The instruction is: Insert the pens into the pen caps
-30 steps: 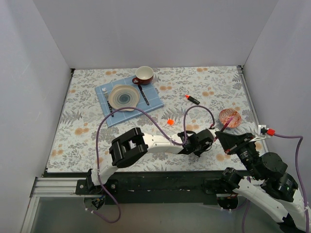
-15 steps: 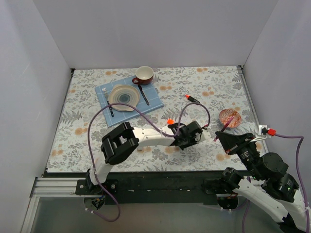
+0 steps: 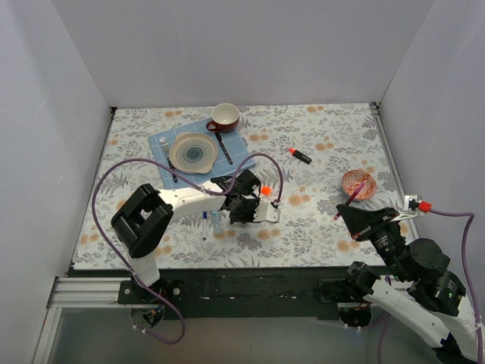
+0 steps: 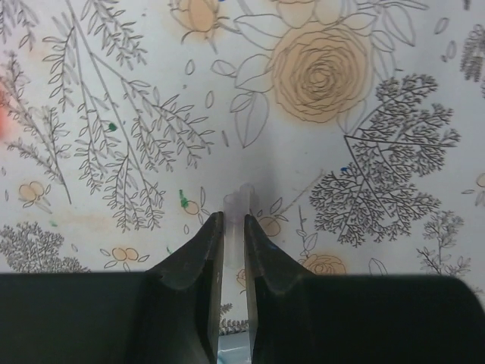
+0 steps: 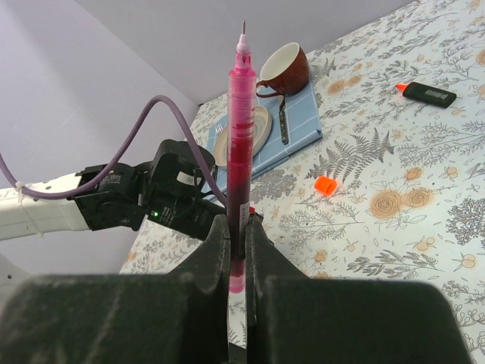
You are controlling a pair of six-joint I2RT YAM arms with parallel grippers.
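Note:
My right gripper is shut on the thin maroon pen and holds it upright, tip up; it shows at the right in the top view. My left gripper is shut on a small pale translucent cap and hovers low over the cloth near the table's middle. The orange cap lies just beyond it. The black orange-tipped highlighter lies further back right. The light-blue marker and the thin white-and-blue pen lie left of the left gripper. The dark blue cap is on the thin white-and-blue pen.
A pink bowl sits at the right. A blue mat at the back holds a plate, a fork and dark cutlery, with a maroon cup behind. A purple cable loops over the left arm.
The left arm has swung left, away from the maroon pen in my right gripper, to the table's middle near the orange cap. The right arm has not moved.

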